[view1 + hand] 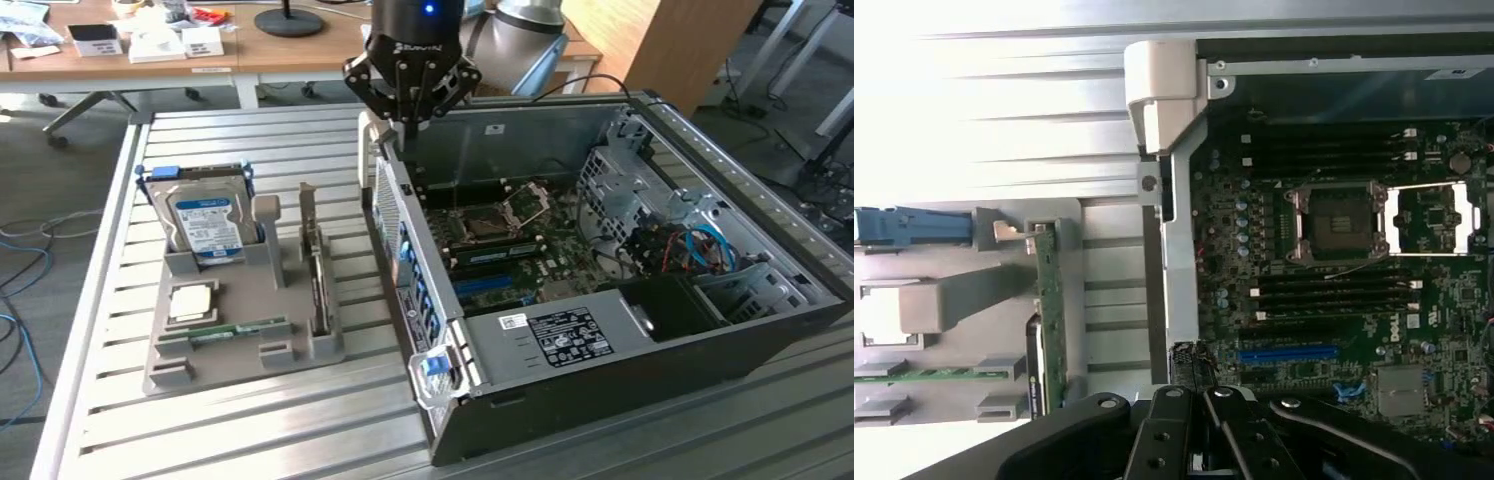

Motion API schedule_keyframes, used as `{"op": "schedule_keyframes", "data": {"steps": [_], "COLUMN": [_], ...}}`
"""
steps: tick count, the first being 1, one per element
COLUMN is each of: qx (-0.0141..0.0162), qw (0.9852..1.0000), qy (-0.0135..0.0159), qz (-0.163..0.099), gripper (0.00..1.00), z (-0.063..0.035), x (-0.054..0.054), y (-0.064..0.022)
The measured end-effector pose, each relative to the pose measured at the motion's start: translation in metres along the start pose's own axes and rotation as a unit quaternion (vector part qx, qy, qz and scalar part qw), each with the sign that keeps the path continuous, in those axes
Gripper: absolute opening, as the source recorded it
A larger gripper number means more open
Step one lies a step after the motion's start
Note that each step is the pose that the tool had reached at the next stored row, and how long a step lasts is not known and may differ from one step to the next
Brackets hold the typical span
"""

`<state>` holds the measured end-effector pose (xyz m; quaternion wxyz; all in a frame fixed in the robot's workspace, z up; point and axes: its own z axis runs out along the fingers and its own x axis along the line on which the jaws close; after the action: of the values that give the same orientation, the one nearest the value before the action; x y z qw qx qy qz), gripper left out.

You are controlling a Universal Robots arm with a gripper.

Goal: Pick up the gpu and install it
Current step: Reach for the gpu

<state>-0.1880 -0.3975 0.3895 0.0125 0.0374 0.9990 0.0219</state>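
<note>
The gpu [316, 268] stands on its long edge in a slot of the grey holder tray [310, 352], with its silver bracket toward the far end. In the wrist view the gpu [1049, 312] appears as a thin green strip beside the open computer case [1172, 262]. My gripper [411, 120] hangs shut and empty above the far corner of the case [441, 330], to the exterior view's right of the gpu and apart from it. Its black fingers [1206, 425] are pressed together over the motherboard's edge.
A hard drive [207, 222] with a blue-white label stands at the tray's far end. A CPU [194, 300] and a RAM stick [243, 328] lie in the tray. The motherboard [514, 250] has a blue slot [1289, 353] and an open CPU socket [1341, 222]. Cables [694, 245] sit at the case's right.
</note>
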Motion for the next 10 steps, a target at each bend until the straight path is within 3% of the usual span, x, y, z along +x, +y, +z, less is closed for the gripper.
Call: {"op": "schedule_keyframes", "data": {"steps": [10], "qx": [0.0001], "qw": [1.0000], "qy": [0.0000], "qz": [0.000], "gripper": [0.11], "z": [0.0008], "x": [0.025], "y": [-0.0006]}}
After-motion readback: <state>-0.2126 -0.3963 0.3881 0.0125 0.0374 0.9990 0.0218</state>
